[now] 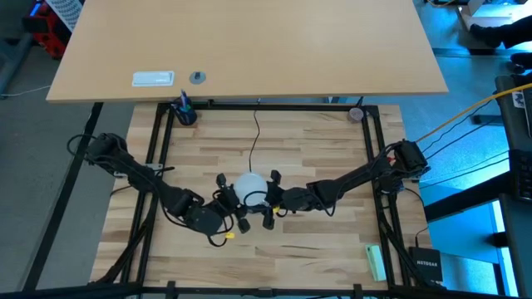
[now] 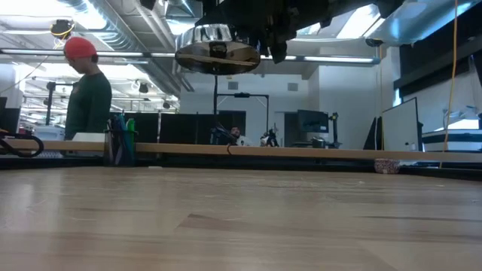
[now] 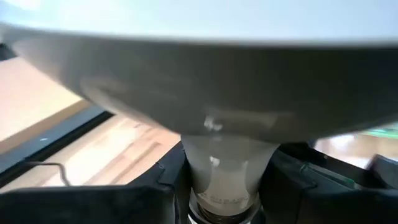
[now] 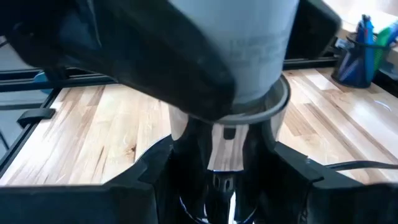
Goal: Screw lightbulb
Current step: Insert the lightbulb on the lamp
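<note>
The white lightbulb is held above the table's middle, globe up. Its narrow neck tapers down toward the round silver socket, and its lower end stands in the socket's rim. My left gripper comes in from the left and is shut on the bulb's neck. My right gripper comes in from the right and is shut on the socket. In the low view the socket hangs well clear of the table under the dark grippers. The socket's thin black cord runs toward the far edge. My left gripper pinches the bulb's neck between its two fingers, just above the screw base. The fingers come in about level from the table's left and near side. The bulb stands upright, globe above the fingers, clear of the table. My right gripper pinches the silver socket's body between its two fingers, below the rim. The fingers come in about level from the table's right. The socket is lifted clear of the table, its open rim up under the bulb.
A cup of blue pens stands at the far left corner, a small roll at the far right and a green block at the near right. A black frame borders the table. A person stands beyond the far edge.
</note>
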Tool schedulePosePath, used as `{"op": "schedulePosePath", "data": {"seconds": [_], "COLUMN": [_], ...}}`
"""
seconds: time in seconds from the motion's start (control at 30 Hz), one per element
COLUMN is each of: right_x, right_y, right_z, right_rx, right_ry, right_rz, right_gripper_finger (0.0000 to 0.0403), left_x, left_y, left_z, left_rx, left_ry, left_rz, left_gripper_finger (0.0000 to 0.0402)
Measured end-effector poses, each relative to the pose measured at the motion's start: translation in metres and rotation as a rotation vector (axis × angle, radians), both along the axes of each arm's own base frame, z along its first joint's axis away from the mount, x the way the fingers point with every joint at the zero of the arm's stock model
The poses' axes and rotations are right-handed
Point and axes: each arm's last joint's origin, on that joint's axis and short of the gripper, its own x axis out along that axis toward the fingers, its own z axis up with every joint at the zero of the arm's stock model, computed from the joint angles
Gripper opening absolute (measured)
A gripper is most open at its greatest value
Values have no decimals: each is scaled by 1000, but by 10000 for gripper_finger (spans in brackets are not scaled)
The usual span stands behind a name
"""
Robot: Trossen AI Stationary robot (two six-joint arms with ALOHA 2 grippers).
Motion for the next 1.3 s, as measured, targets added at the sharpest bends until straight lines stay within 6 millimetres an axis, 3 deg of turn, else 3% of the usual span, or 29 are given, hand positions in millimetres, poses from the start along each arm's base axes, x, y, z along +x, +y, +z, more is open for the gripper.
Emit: {"op": "schedulePosePath", "data": {"seconds": [0.27,0.4,0.7,0.83,1.03,1.3], "right_x": [-10,-12,-14,-14,-14,-13], "right_y": [25,31,34,33,32,30], "right_z": [19,21,19,18,16,24], "right_rx": [-40,-50,-37,-26,-43,-32], "right_ry": [-83,-95,-79,-66,-39,-81], "right_rz": [217,402,525,513,457,359], "right_gripper_finger": [179,179,179,179,179,179], "left_x": [-9,-5,9,12,12,-17], "left_y": [-4,-4,16,25,29,35], "left_z": [24,24,20,20,19,37], "left_rx": [-41,47,169,116,73,22], "left_ry": [23,85,142,140,156,210], "left_rz": [-325,-553,-914,-927,-898,-822], "left_gripper_finger": [124,124,124,145,208,265]}}
